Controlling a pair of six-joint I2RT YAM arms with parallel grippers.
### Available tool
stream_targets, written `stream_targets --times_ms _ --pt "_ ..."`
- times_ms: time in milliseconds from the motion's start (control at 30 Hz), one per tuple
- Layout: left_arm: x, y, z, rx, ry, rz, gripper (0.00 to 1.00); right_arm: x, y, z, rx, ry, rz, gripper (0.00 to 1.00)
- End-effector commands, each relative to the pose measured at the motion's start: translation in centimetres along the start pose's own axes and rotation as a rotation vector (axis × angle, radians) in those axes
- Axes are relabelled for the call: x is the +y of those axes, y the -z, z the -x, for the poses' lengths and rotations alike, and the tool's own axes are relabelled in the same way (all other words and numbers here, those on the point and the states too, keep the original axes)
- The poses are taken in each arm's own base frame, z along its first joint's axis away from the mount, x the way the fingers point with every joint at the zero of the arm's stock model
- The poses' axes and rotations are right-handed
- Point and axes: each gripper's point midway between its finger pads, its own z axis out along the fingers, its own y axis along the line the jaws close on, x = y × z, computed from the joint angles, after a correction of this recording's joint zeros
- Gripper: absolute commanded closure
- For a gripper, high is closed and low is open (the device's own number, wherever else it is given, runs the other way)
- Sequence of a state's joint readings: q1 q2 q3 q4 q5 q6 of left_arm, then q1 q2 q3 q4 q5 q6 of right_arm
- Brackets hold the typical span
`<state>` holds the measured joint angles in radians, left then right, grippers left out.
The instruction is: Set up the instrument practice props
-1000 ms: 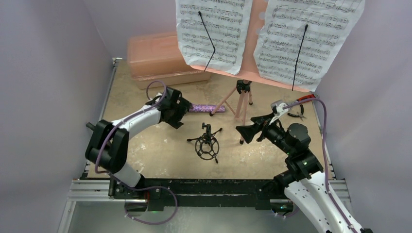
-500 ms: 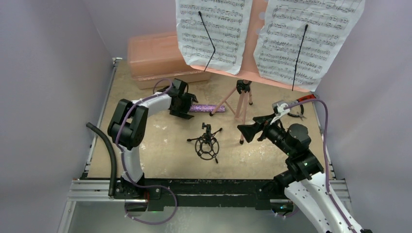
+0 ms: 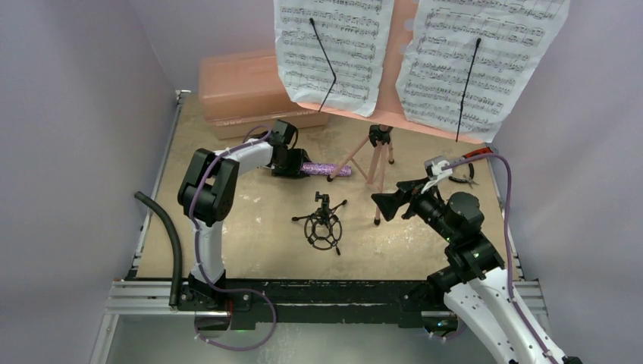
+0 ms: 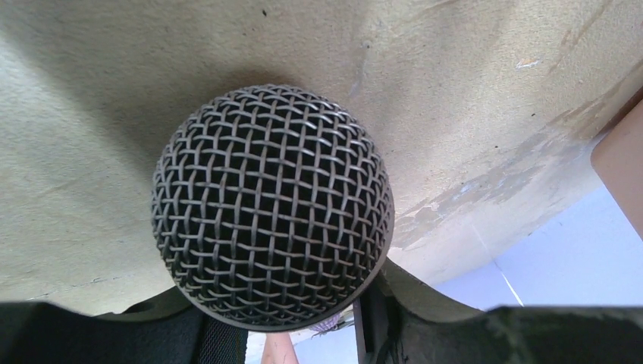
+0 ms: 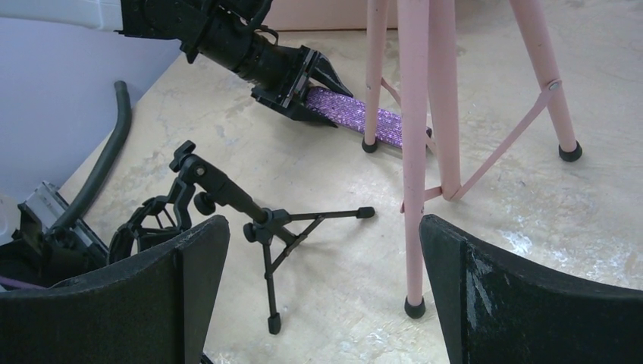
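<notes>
Microphone | lying by music stand legs | left tool astride, grip unclear | right tool spread

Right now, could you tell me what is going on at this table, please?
The left gripper is at the purple glitter microphone, which lies on the table by the pink music stand; its fingers flank the mesh head. The right gripper hangs open near the stand's legs. The small black mic stand sits empty between the arms.
</notes>
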<state>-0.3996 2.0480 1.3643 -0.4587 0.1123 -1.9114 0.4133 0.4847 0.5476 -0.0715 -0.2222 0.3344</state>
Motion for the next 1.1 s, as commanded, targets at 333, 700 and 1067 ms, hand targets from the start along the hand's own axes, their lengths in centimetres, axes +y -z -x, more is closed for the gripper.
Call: stream_targets --times_ms 333,700,1067 --pt "-4.3 4.2 2.9 -0.098 0.064 -0.242 0.95 0.0 -0.5 2.1 -0.043 0.058 -0.008 0.02" --pt "-7.8 12.2 6.2 -0.197 0.033 -0.641 1.00 0.3 -0.9 2.2 -0.033 0.082 0.016 0.02" --pt "-5.7 21.8 11.0 -0.560 -0.258 -0.759 1.00 0.5 -1.1 2.2 -0.031 0.091 0.032 0.02"
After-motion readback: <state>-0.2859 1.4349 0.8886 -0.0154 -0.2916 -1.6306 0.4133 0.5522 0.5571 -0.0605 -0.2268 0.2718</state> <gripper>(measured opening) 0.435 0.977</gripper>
